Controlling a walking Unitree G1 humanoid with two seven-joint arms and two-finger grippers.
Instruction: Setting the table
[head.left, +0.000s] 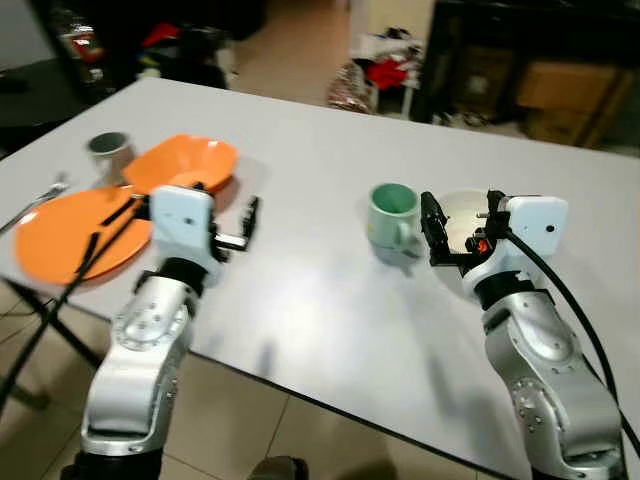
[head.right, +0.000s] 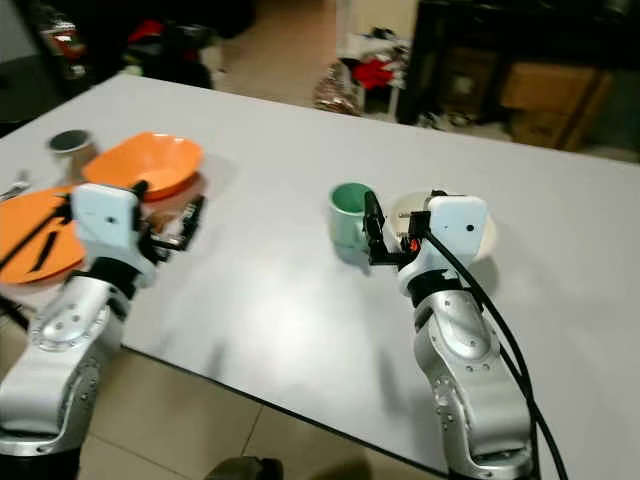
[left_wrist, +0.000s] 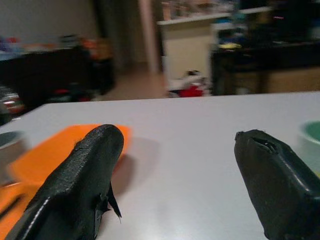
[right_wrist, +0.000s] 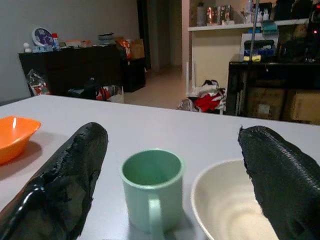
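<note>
Right gripper (right_wrist: 170, 185) spread in front of green mug (right_wrist: 151, 187)

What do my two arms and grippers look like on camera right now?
Both arms are silver metal with rounded jointed segments. Each wrist carries a white boxy housing. The left gripper and right gripper each have two long black fingers with a rough matte surface. A black cable runs along each arm, and small red parts show at the right wrist.

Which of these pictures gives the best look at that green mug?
The right wrist view: the green mug sits close, handle and hollow inside plain. Both eye views show it smaller from above; the left wrist view catches just its rim at the edge.
</note>
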